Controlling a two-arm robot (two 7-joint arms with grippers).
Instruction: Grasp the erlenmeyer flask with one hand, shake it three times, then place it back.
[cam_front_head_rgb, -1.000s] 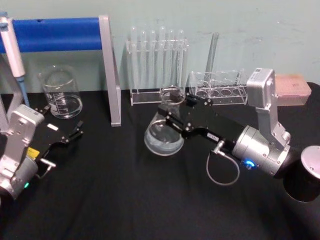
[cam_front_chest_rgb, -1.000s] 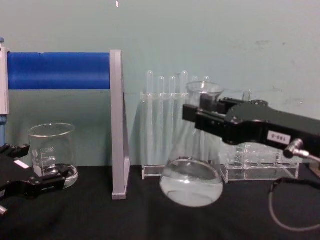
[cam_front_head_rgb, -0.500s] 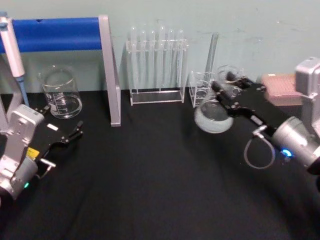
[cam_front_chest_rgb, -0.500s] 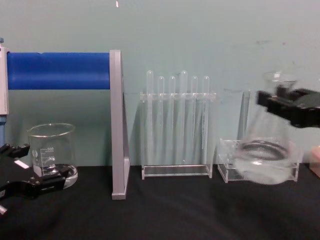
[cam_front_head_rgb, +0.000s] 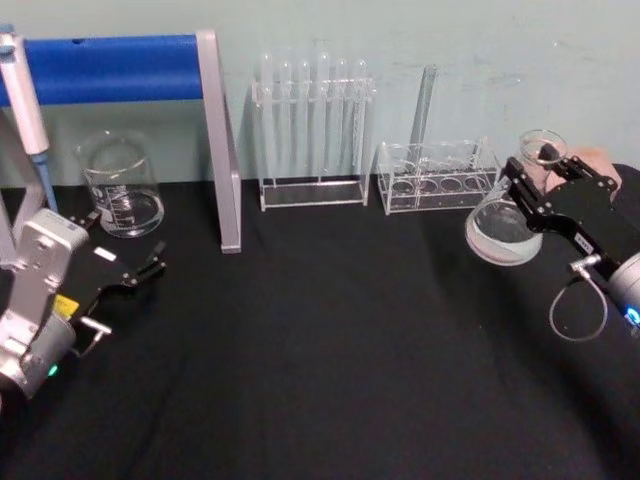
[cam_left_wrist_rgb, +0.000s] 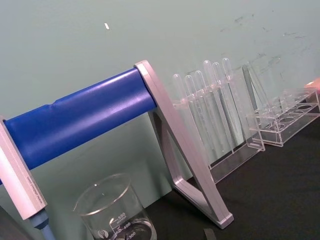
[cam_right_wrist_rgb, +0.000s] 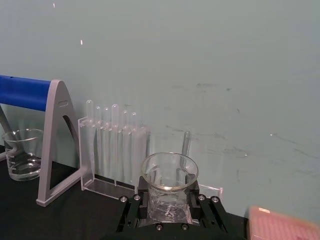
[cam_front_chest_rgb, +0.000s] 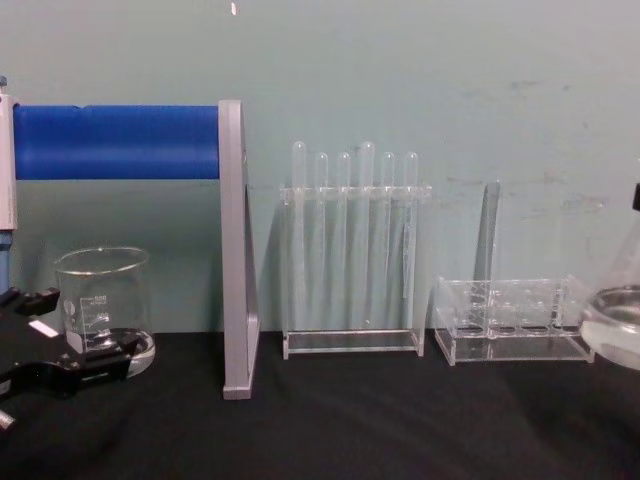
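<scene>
Shake: I judge this the right-hand end of a swing; reverse smoothly and stay clear of the low rack (cam_front_head_rgb: 436, 178) behind.
Left gripper (cam_front_head_rgb: 140, 272): parked low at the robot's left over the table (cam_front_head_rgb: 330, 350), fingers spread, empty.
Right gripper (cam_front_head_rgb: 533, 178): far right, pinched tight on the flask's neck.
Erlenmeyer flask (cam_front_head_rgb: 500, 232): lifted off the table (a little liquid seems to sit in its base), just beside the rack's right end.

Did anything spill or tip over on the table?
Nothing has spilled. The one odd thing is the erlenmeyer flask, far right beside the low rack: the right gripper is shut on its neck, and it seems to lean a bit. The left gripper rests open by the beaker.
</scene>
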